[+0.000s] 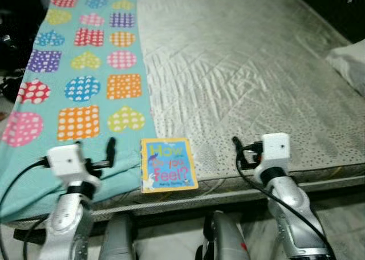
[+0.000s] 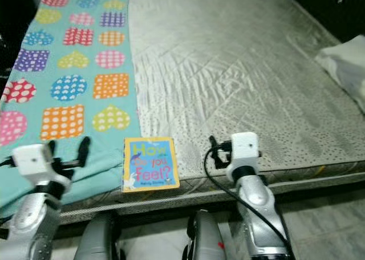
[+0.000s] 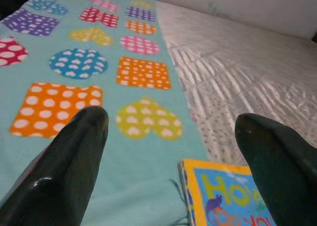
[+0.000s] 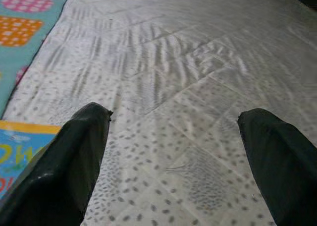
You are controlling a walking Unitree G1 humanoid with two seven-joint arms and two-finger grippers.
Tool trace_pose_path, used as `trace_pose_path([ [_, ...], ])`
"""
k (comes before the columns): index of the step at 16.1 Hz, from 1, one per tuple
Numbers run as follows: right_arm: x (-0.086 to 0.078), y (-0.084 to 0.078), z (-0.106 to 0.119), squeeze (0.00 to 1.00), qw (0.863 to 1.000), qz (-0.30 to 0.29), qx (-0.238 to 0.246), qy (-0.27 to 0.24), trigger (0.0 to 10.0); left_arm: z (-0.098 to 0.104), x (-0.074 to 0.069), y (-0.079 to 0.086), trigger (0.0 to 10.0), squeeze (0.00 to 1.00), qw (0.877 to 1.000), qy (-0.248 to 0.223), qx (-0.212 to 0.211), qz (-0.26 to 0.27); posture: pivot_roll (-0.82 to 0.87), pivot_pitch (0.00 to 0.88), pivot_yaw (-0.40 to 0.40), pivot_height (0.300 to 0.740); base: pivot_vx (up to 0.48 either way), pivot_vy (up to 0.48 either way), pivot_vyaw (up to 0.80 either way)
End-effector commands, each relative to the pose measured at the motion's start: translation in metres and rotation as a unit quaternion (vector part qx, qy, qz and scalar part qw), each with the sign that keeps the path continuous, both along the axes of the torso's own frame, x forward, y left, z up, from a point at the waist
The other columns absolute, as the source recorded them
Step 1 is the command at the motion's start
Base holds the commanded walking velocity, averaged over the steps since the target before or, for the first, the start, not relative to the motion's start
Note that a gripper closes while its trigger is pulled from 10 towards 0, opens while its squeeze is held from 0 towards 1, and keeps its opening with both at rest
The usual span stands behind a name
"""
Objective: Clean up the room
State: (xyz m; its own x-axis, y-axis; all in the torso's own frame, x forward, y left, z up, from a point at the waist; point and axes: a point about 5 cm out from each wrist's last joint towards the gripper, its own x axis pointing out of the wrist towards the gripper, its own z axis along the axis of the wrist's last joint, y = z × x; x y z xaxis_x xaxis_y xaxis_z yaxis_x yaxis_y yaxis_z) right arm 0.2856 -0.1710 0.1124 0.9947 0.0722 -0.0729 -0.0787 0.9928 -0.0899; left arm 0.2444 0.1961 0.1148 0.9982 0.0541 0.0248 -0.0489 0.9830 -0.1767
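A small children's book [image 1: 168, 164] with a blue cover and yellow border, titled "How do you feel?", lies flat at the bed's front edge, where the teal blanket [image 1: 85, 89] meets the bare mattress [image 1: 245, 72]. My left gripper [image 1: 94, 146] hovers over the blanket just left of the book, fingers open and empty; the left wrist view shows the book's corner [image 3: 233, 196] below its right finger. My right gripper [image 1: 245, 149] is open and empty over the mattress just right of the book, which sits [image 4: 20, 146] beside its left finger.
The teal blanket carries coloured dotted hearts and squares and covers the bed's left side. A white pillow [image 1: 351, 60] lies at the right edge. Dark clutter [image 1: 8, 43] sits left of the bed. The mattress's front edge [image 1: 285, 183] runs just ahead of my arms.
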Motion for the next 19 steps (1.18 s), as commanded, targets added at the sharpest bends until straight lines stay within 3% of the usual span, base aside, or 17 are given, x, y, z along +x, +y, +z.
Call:
trace_pose_path([
  [1,-0.002,-0.004,-0.003,0.0,1.0,-0.006,-0.003,0.006,10.0,-0.003,-0.002,0.004,10.0,0.0,1.0,0.013,0.003,0.008,-0.03,0.157,-0.096,0.596,0.0,0.0,0.0],
  [6,-0.001,-0.004,-0.002,0.0,1.0,-0.001,-0.005,0.006,10.0,-0.008,0.004,0.007,10.0,0.0,0.999,0.035,-0.013,0.019,-0.04,0.17,-0.101,0.546,0.0,0.0,0.0],
  [9,-0.004,-0.008,-0.002,0.0,1.0,-0.002,-0.012,0.009,10.0,-0.015,0.015,0.009,10.0,0.0,0.997,0.069,-0.031,0.031,-0.05,0.178,-0.106,0.546,0.0,0.0,0.0],
  [12,-0.009,-0.012,0.001,0.0,1.0,0.004,-0.02,0.008,10.0,-0.023,0.029,0.005,10.0,0.0,0.99,0.111,-0.08,0.018,-0.09,0.185,-0.113,0.546,0.0,0.0,0.0],
  [19,-0.018,-0.023,0.005,0.0,0.999,-0.003,-0.03,0.012,10.0,-0.028,0.041,-0.002,10.0,0.0,0.984,0.152,-0.09,-0.022,-0.11,0.194,-0.103,0.516,0.0,0.0,0.0],
])
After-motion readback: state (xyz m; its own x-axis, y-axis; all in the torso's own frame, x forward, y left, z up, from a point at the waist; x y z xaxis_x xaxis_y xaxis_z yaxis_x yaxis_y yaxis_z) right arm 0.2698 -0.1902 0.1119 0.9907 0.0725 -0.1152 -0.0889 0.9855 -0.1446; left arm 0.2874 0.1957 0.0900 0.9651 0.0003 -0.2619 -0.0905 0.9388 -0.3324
